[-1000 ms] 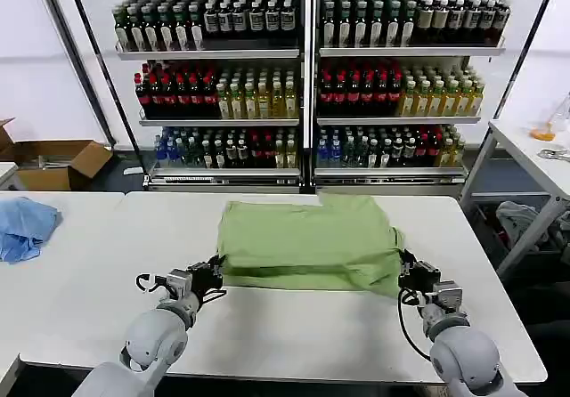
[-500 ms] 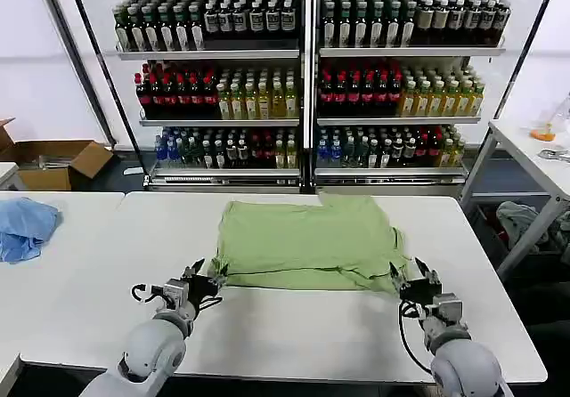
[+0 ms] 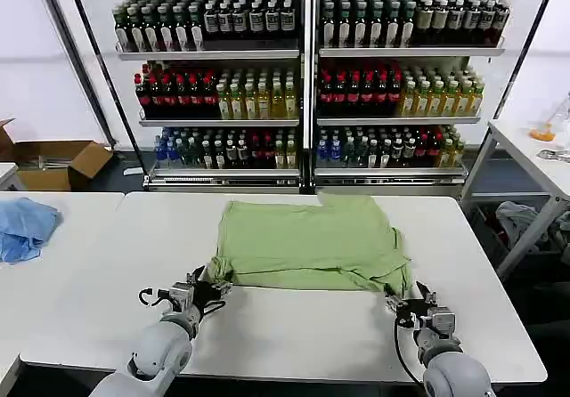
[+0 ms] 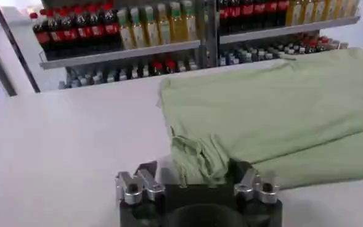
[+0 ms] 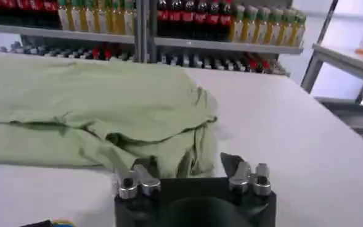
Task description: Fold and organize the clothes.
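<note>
On the white bench (image 3: 294, 326) the green polo shirt (image 3: 310, 244) lies mid-surface, folded once into a rough rectangle, near corners rumpled. Left end effector (image 3: 198, 290) sits open at the shirt's near-left corner, cloth between its fingers; right end effector (image 3: 419, 306) open by the near-right corner. Likely further folds and tidying remain.
</note>
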